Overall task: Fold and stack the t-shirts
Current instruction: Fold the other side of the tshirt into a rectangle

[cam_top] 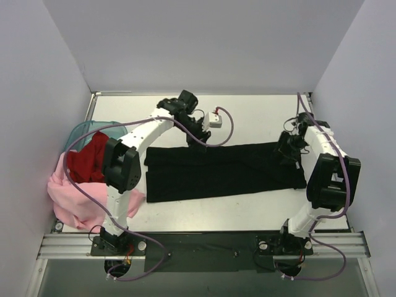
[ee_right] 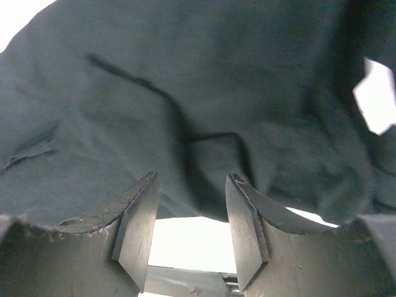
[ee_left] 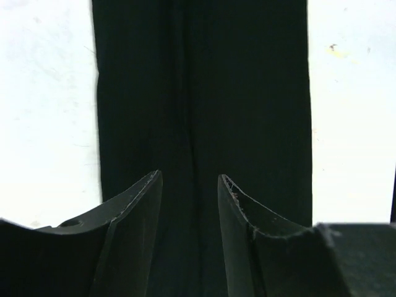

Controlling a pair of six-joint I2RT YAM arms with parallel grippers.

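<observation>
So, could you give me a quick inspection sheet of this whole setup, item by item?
Surface: white table.
Job's things: black t-shirt folded into a long strip mid-table; red t-shirt and pale pink t-shirt heaped unfolded at the left edge.
Clutter: translucent teal tub behind the heap.
Grippers: left pincer open over the black strip; right pincer open at its right end.
Cables: purple cables loop along both arms.
Surroundings: pale walls on three sides; metal rail in front.
</observation>
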